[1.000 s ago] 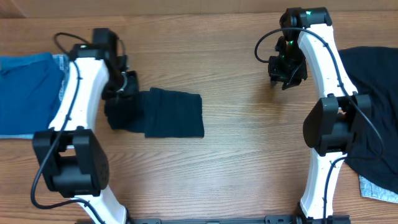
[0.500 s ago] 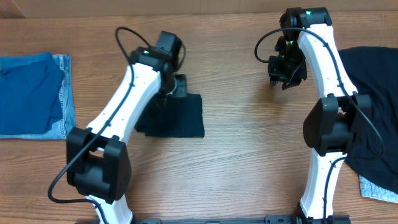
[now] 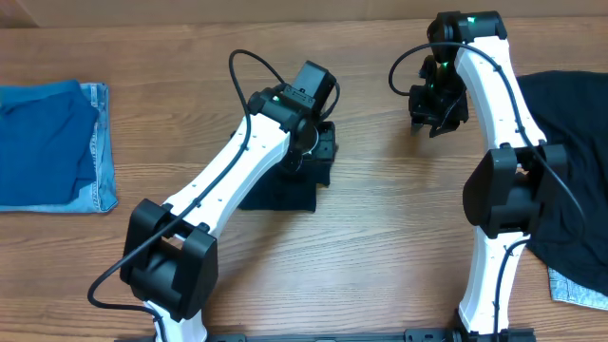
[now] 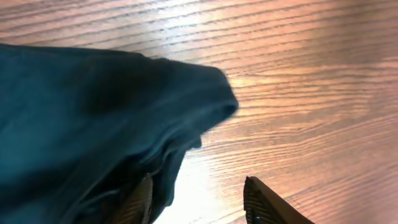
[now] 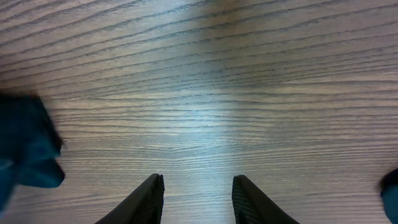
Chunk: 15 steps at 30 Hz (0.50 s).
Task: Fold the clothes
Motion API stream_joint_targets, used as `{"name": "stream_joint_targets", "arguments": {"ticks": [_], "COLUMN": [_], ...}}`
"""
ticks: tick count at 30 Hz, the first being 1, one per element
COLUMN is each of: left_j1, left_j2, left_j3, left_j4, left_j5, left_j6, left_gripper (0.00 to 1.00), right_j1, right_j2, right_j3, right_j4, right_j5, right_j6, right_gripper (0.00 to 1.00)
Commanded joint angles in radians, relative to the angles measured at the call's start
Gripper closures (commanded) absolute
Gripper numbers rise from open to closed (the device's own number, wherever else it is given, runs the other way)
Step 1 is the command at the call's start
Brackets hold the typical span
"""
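Left gripper [image 4: 198, 190], jaws parted, with the folded navy garment [image 4: 81, 112] lying against one finger; right gripper [image 5: 199, 183], jaws parted, holding nothing, above the wooden table [image 5: 205, 74].

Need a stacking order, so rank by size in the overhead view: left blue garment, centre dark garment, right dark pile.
1-2. Right dark pile and left blue garment: alike, both cut by the frame edge.
3. Centre dark garment, partly under the left arm.

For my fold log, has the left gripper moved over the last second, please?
Yes; the left gripper swept right, away from the blue garment at far left.
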Motion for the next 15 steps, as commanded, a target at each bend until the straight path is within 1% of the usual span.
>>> {"name": "stream_joint_targets", "arguments": {"ticks": [1, 3, 7, 10, 12, 15], "left_j1": [0.013, 0.037, 0.134, 0.24, 0.303, 0.409], "left_j2": [-0.005, -0.005, -0.005, -0.005, -0.005, -0.005], "left_j3": [0.022, 0.022, 0.023, 0.023, 0.023, 0.023], "left_j4": [-0.025, -0.048, -0.091, -0.09, -0.083, -0.071], "left_j5": [0.001, -0.039, -0.102, -0.136, -0.144, -0.143], "left_j6": [0.05, 0.065, 0.099, 0.134, 0.157, 0.211], "left_gripper": [0.5, 0.5, 0.51, 0.5, 0.49, 0.49], "right_j1": [0.005, 0.005, 0.024, 0.058, 0.089, 0.203], "right_j2": [-0.035, -0.035, -0.035, -0.035, -0.035, -0.035], "right_j3": [0.021, 0.021, 0.021, 0.021, 0.021, 0.021], "right_j4": [0.001, 0.0, 0.0, 0.0, 0.0, 0.0], "right_j5": [-0.009, -0.012, -0.177, -0.247, -0.306, -0.306], "right_j6": [-0.005, -0.008, -0.171, -0.249, -0.312, -0.378], "right_gripper": [0.6, 0.6, 0.6, 0.6, 0.61, 0.62]}}
